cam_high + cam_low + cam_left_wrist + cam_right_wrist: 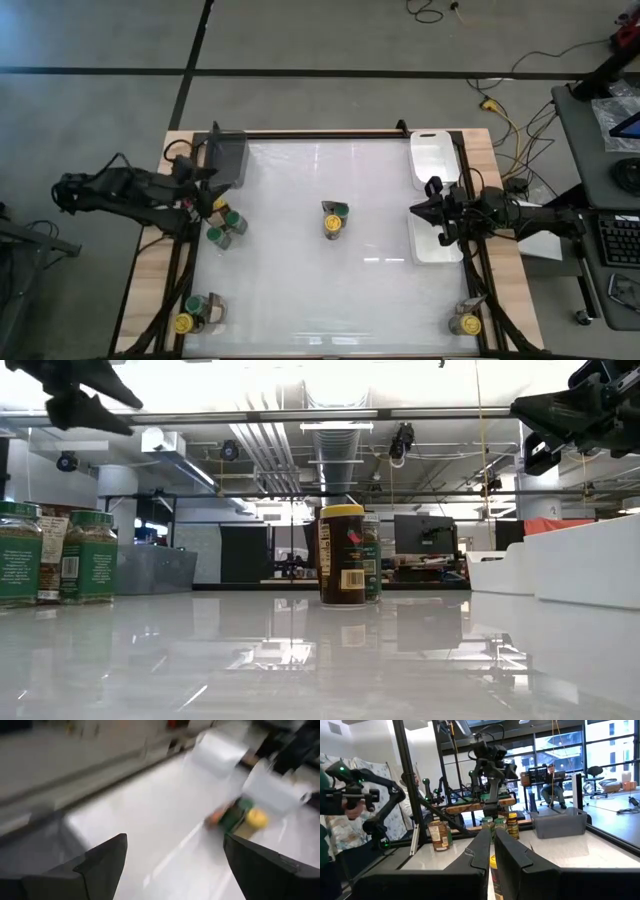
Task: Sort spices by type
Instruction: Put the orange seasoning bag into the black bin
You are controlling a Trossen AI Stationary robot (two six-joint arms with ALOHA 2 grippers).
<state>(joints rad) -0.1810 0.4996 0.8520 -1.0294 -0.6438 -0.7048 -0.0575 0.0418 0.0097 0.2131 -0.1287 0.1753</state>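
Observation:
The spices are small clear jars with yellow or green lids, all standing upright on their bases. A group of three stands at the table's centre. A cluster [224, 226] is by the left edge, and more stand at the near left corner [195, 315] and near right corner [465, 320]. My left gripper [207, 190] hangs open above the left cluster, with nothing between its fingers [107, 855]. My right gripper [418, 210] is shut and empty, raised at the right edge over the white trays. The left wrist view, which is blurred, shows the centre group [245, 817].
A grey square bin [228, 155] stands at the far left corner. Two white trays [435, 158] [438, 245] lie along the right edge. Open tabletop lies between the centre group and the other jars. A person [335, 805] stands beyond the table's left side.

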